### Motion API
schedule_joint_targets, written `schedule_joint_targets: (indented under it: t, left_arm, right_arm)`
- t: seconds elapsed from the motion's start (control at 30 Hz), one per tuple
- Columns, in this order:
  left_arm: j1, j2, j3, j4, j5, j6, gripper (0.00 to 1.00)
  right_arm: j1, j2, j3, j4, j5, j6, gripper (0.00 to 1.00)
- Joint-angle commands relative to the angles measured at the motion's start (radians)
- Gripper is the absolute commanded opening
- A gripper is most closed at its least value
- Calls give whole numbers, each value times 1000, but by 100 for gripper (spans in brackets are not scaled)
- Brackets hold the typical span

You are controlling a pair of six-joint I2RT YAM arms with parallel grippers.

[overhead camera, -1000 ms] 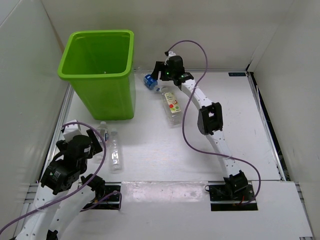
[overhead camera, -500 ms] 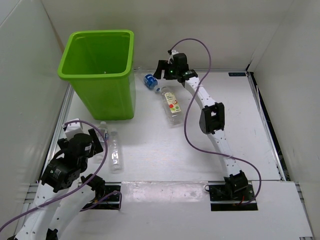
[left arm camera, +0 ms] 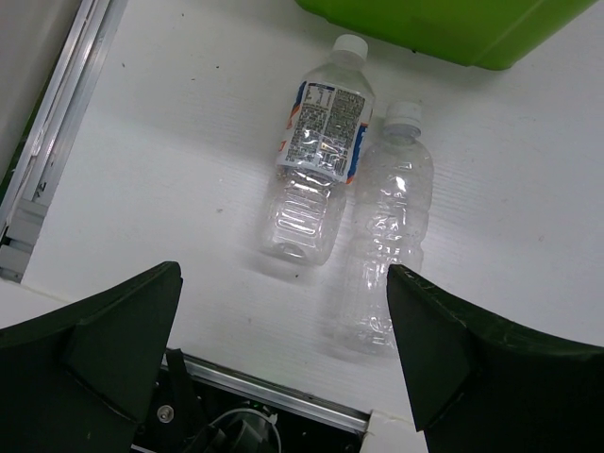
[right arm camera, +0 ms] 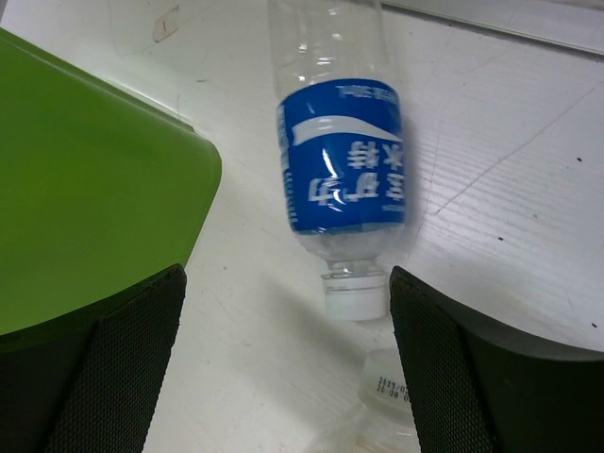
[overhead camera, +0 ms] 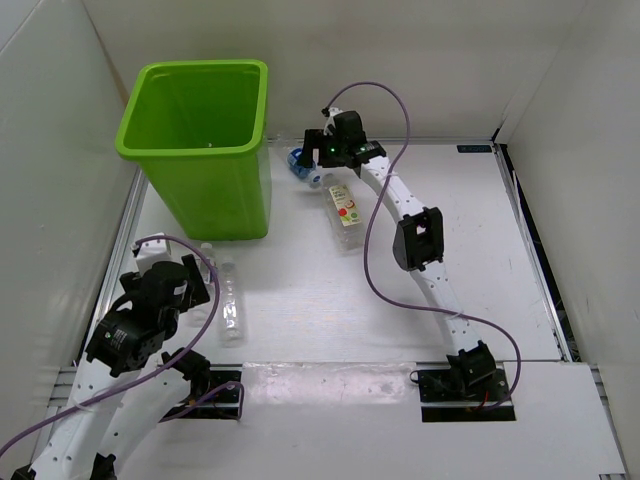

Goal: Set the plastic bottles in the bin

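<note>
The lime-green bin (overhead camera: pixel 200 150) stands at the back left; its wall shows in the right wrist view (right arm camera: pixel 85 198). A blue-labelled bottle (overhead camera: pixel 299 162) lies right of it, under my open, empty right gripper (overhead camera: pixel 313 152), between the spread fingers in the wrist view (right arm camera: pixel 344 160). The fruit-labelled bottle (overhead camera: pixel 345 210) lies just nearer; its cap (right arm camera: pixel 392 377) touches the frame's bottom. Two bottles lie in front of the bin: a labelled one (left arm camera: pixel 316 160) and a bare clear one (left arm camera: pixel 389 236). My left gripper (overhead camera: pixel 188 282) is open and empty, just short of them. No fifth bottle shows.
White walls close in the table on the left, back and right. A metal rail (left arm camera: pixel 47 142) runs along the table's left edge. The right arm's purple cable (overhead camera: pixel 372 200) loops over the fruit-labelled bottle's area.
My right gripper has shifted a little, over the blue-labelled bottle. My left gripper has barely moved. The bottles have not moved.
</note>
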Motion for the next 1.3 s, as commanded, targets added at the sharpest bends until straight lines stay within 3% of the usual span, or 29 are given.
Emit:
schedule_joint_targets:
  t: [0.0,0.37,0.57,0.8,0.83,0.97,1.0,1.03,1.07,1.1,1.13,1.2,1.27]
  left_arm:
    - [2,11,25,20,16,7,100]
    - [0,-3,13,26,3,9,100]
    - [2,-14,8,20,-12,-4,100]
    - [3,-30,5,11,-35,-8,100]
    - [2,-30,4,14,-38,-7,100]
    - [3,-23,-15,34,-33,-1,100]
    - [3,-21,-15,38,-30,-2,100]
    - [3,-18,-15,38,-29,-7,100]
    - [3,-18,-10,31,-29,-10,100]
    - [3,-21,-9,22,-30,-19,100]
    - [3,-20,-5,12,-32,-24,100]
    - [0,-36,-5,6,-36,-30,100]
    - [3,-61,-8,5,-40,-33,100]
  right_arm:
    - [-8,8,49,-16,-2,6,90]
    - [3,1,48,-16,9,-26,90]
    - [-1,1,42,-18,-3,-11,65]
    - [-6,-2,37,-21,-10,-3,53]
    - [-15,-7,23,-21,-16,5,26]
    - [-38,-16,-1,-13,-34,44,10]
    - [-38,-18,-3,-12,-39,48,10]
    - [-37,-22,-7,-13,-46,35,21]
    - [-32,-27,-24,-10,-46,29,45]
    - [-26,-38,-29,-4,-51,14,61]
    - [-23,-41,-32,-3,-51,-4,67]
    - [-15,-44,-30,-7,-46,-17,53]
    - [-11,-50,-38,-13,-36,-26,24]
